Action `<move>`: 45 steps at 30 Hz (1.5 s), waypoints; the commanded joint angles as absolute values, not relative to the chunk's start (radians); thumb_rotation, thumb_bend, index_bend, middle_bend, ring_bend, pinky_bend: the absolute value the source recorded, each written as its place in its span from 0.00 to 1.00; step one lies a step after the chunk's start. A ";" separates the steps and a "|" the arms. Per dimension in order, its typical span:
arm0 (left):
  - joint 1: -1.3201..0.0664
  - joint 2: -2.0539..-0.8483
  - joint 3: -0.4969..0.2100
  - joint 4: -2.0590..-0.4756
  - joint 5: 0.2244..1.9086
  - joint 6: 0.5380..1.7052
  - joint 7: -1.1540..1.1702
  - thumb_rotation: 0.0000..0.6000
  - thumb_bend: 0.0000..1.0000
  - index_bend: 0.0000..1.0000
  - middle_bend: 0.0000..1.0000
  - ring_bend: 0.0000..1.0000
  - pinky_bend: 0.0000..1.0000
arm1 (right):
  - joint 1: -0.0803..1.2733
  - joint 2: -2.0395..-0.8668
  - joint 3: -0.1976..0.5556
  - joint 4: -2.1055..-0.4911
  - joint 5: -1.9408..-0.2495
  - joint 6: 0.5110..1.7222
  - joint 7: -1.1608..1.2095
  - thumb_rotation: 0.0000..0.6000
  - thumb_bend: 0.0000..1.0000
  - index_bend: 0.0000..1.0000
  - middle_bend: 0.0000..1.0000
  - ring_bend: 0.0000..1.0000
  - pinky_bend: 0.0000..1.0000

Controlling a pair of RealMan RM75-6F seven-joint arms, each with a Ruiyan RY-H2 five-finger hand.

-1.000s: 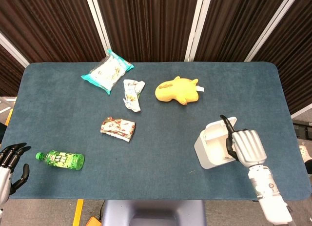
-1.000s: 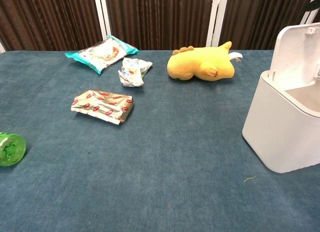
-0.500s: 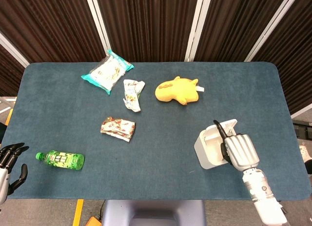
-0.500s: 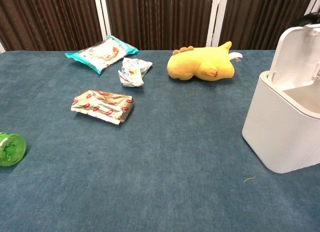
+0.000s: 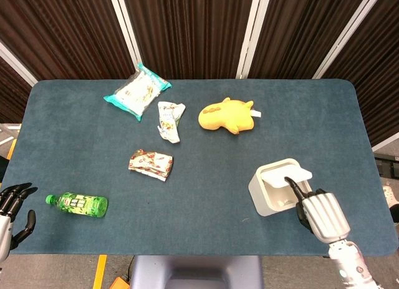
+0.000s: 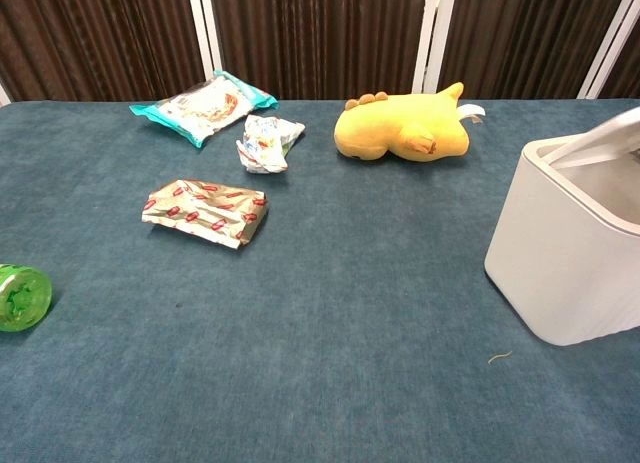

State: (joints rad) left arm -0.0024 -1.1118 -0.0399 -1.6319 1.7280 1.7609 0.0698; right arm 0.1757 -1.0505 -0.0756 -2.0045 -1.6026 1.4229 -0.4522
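**A finger pushes the bin lid down**

One finger of the right hand [image 5: 321, 214] points out straight, its tip touching the lid [image 5: 288, 174] of the small white bin [image 5: 269, 192]. Half a second ago that lid stood up; now it tips low, so the bin is about half shut. The left hand [image 5: 14, 209] waits at the table [image 5: 206, 195] edge, fingers apart and empty, near the green bottle [image 5: 78, 204].

From the chest, the lid [image 6: 600, 141] leans over the bin [image 6: 560, 253]. It looks not quite flat, I think. No hand shows here.
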 commanded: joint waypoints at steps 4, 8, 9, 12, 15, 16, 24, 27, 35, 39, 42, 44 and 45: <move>-0.002 -1.113 -0.038 -1.631 1.733 1.761 0.071 1.00 0.55 0.27 0.24 0.23 0.37 | 0.134 -1.038 -0.121 -1.940 -1.656 1.436 -0.391 1.00 0.76 0.27 0.75 0.80 0.73; -0.003 -1.113 -0.038 -1.631 1.735 1.759 0.072 1.00 0.55 0.27 0.24 0.23 0.37 | 0.126 -1.038 -0.125 -1.917 -1.644 1.421 -0.369 1.00 0.76 0.27 0.75 0.80 0.73; -0.003 -1.113 -0.038 -1.631 1.735 1.759 0.072 1.00 0.55 0.27 0.24 0.23 0.37 | 0.126 -1.038 -0.125 -1.914 -1.636 1.413 -0.363 1.00 0.76 0.27 0.75 0.80 0.73; -0.003 -1.114 -0.038 -1.631 1.737 1.761 0.073 1.00 0.55 0.27 0.24 0.23 0.37 | 0.132 -1.038 -0.120 -1.906 -1.601 1.377 -0.351 1.00 0.76 0.27 0.75 0.80 0.73; -0.003 -1.114 -0.038 -1.632 1.737 1.761 0.073 1.00 0.55 0.27 0.24 0.23 0.37 | 0.143 -1.045 -0.110 -1.898 -1.561 1.337 -0.348 1.00 0.75 0.27 0.75 0.80 0.73; -0.002 -1.114 -0.038 -1.632 1.737 1.761 0.073 1.00 0.55 0.27 0.24 0.23 0.37 | 0.147 -1.048 -0.107 -1.896 -1.547 1.322 -0.347 1.00 0.75 0.27 0.75 0.80 0.73; -0.002 -1.113 -0.038 -1.632 1.736 1.762 0.071 1.00 0.55 0.27 0.24 0.23 0.37 | 0.173 -1.052 -0.108 -1.899 -1.503 1.236 -0.347 1.00 0.76 0.27 0.75 0.80 0.73; -0.001 -1.113 -0.039 -1.631 1.736 1.763 0.069 1.00 0.55 0.27 0.24 0.23 0.37 | 0.174 -1.047 -0.110 -1.904 -1.505 1.229 -0.343 1.00 0.76 0.27 0.75 0.80 0.73; -0.002 -1.113 -0.039 -1.628 1.737 1.761 0.066 1.00 0.55 0.27 0.24 0.23 0.37 | 0.104 -1.033 -0.106 -1.880 -1.687 1.442 -0.217 1.00 0.76 0.22 0.73 0.76 0.73; -0.006 -1.115 -0.038 -1.625 1.739 1.757 0.067 1.00 0.55 0.27 0.24 0.23 0.37 | 0.054 -1.043 -0.085 -1.826 -1.761 1.595 -0.157 1.00 0.68 0.19 0.54 0.61 0.71; -0.009 -1.118 -0.038 -1.623 1.739 1.748 0.073 1.00 0.55 0.27 0.24 0.23 0.37 | 0.026 -1.042 -0.070 -1.804 -1.748 1.652 -0.124 1.00 0.56 0.18 0.39 0.37 0.66; -0.012 -1.119 -0.037 -1.624 1.740 1.742 0.080 1.00 0.55 0.27 0.24 0.23 0.37 | 0.014 -1.034 -0.063 -1.787 -1.731 1.671 -0.093 1.00 0.48 0.17 0.31 0.23 0.56; -0.013 -1.121 -0.037 -1.624 1.740 1.740 0.083 1.00 0.55 0.27 0.24 0.23 0.37 | 0.010 -1.032 -0.059 -1.777 -1.723 1.675 -0.078 1.00 0.44 0.16 0.27 0.17 0.45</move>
